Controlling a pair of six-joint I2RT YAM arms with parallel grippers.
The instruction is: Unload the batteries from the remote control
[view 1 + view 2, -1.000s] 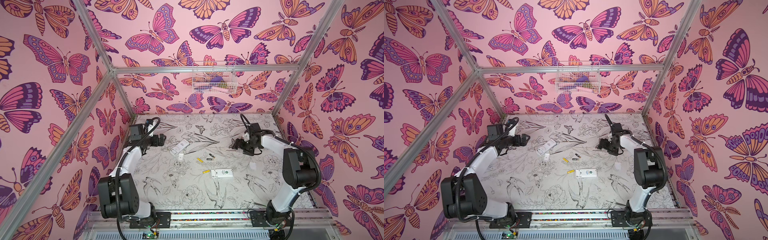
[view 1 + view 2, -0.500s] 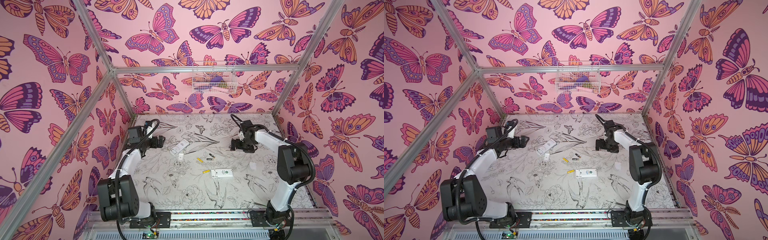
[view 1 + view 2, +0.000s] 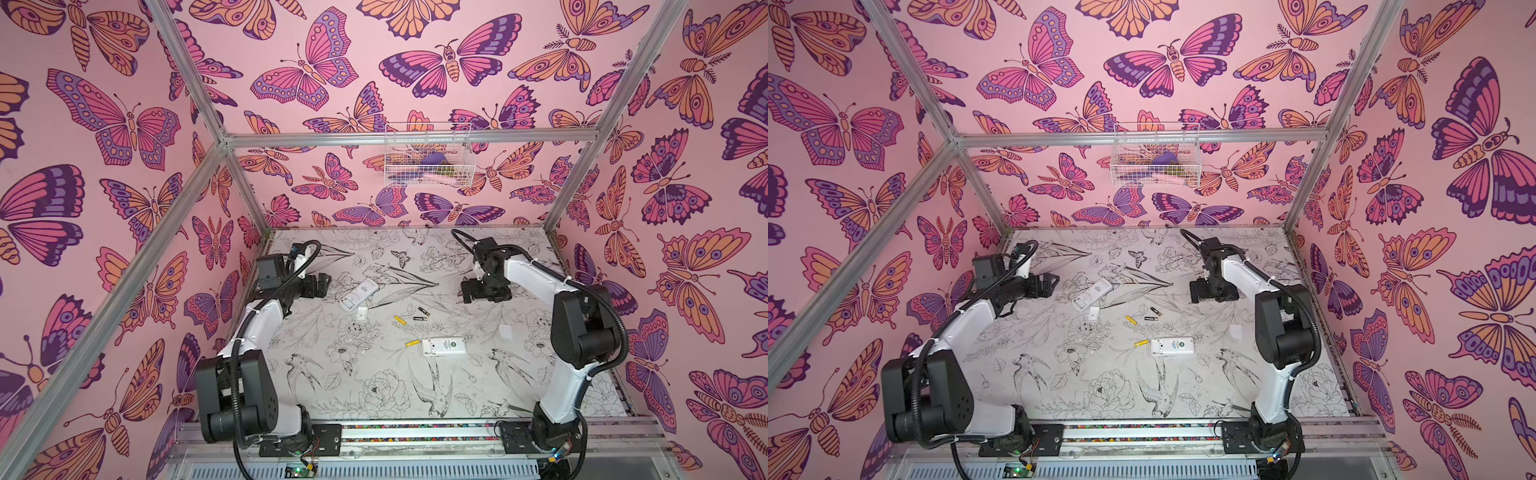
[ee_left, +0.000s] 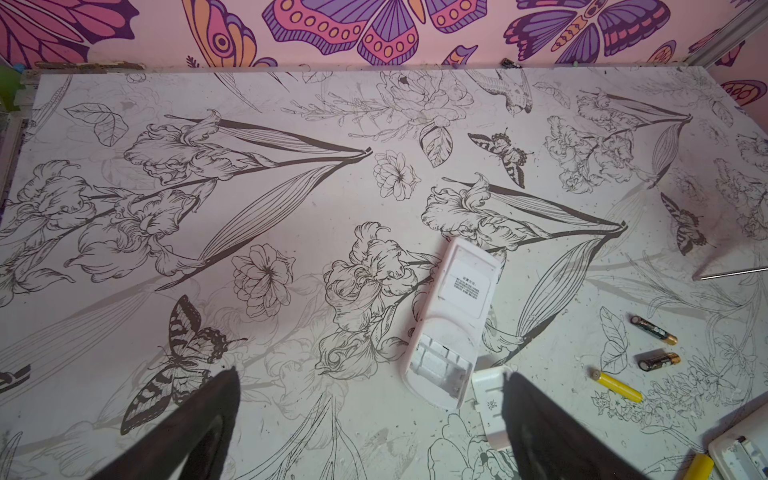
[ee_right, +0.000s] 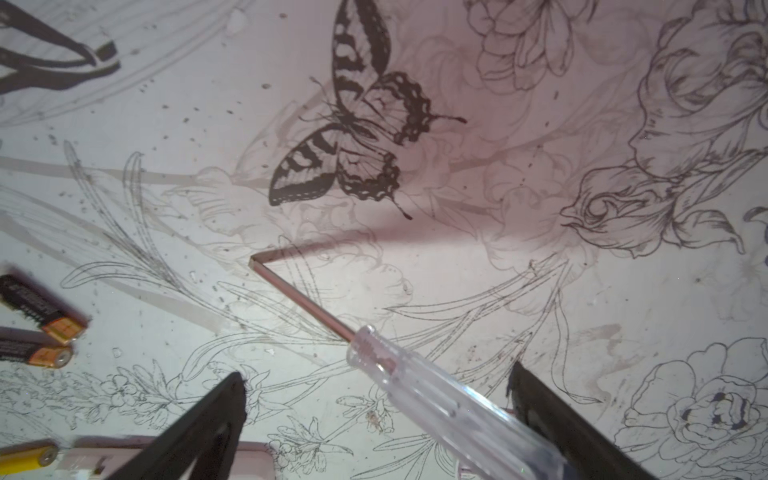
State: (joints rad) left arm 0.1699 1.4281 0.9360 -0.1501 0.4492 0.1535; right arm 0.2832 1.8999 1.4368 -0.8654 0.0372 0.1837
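Observation:
A white remote control (image 3: 359, 294) (image 4: 457, 316) lies back up at mid-left, its battery bay open and bare. A second remote control (image 3: 443, 346) lies nearer the front. The batteries are loose between them: a yellow one (image 3: 400, 320), two black ones (image 3: 423, 311) (image 5: 37, 305), and another yellow one (image 3: 412, 343) beside the second remote. My left gripper (image 3: 322, 286) (image 4: 370, 374) stands open over bare table left of the first remote. My right gripper (image 3: 467, 292) (image 5: 376, 370) is open, with a clear-handled screwdriver (image 5: 436, 395) slanting between its spread jaws, tip on the table.
A small white battery cover (image 3: 362, 313) (image 4: 488, 399) lies at the first remote's open end. Another white cover (image 3: 505, 332) lies right of the second remote. A wire basket (image 3: 428, 156) hangs on the back wall. Pink walls close three sides.
The right gripper's jaws have spread a little wider and the right arm has shifted slightly left and back. The left arm has barely moved. The remotes and batteries lie as before.

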